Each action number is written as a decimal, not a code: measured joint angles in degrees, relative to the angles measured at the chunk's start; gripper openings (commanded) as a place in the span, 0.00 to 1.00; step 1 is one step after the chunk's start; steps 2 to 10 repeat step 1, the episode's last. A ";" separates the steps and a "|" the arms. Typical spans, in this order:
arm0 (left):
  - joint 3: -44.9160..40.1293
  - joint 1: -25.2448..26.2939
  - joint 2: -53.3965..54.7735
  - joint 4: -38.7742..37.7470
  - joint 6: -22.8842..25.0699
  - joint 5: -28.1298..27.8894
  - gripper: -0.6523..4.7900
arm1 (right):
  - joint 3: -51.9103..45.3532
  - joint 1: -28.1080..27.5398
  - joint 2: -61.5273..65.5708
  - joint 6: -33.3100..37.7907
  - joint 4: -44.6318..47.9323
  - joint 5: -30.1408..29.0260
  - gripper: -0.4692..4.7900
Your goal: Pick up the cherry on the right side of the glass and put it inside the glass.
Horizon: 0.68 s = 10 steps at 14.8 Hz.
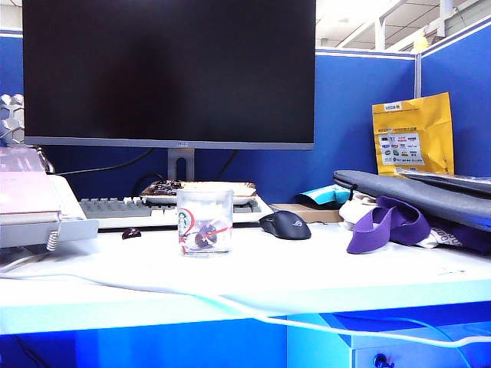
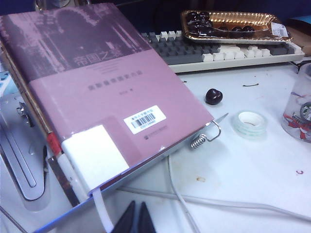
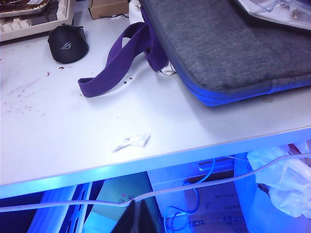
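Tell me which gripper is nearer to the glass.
Left, probably. The left gripper sits back from the glass, which shows in its view; the right gripper sits farther off, its view missing the glass.

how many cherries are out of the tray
2: a loose cherry on the table left of the glass, a second cherry seemingly inside it. Others may be hidden.

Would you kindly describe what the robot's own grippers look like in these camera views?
Little shows. The left gripper appears in the left wrist view as two slim, black, pointed fingertips set close together. The right gripper appears in the right wrist view as one dark pointed tip. No cables or markings are visible on them, and the exterior view shows neither arm.
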 measured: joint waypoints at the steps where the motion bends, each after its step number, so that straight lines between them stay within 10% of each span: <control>1: 0.00 0.00 0.00 0.00 0.00 -0.02 0.11 | 0.00 0.00 0.00 0.00 0.00 0.00 0.09; 10: 0.00 0.00 0.00 0.00 0.00 -0.02 0.11 | 0.00 0.00 0.00 0.00 0.00 0.00 0.09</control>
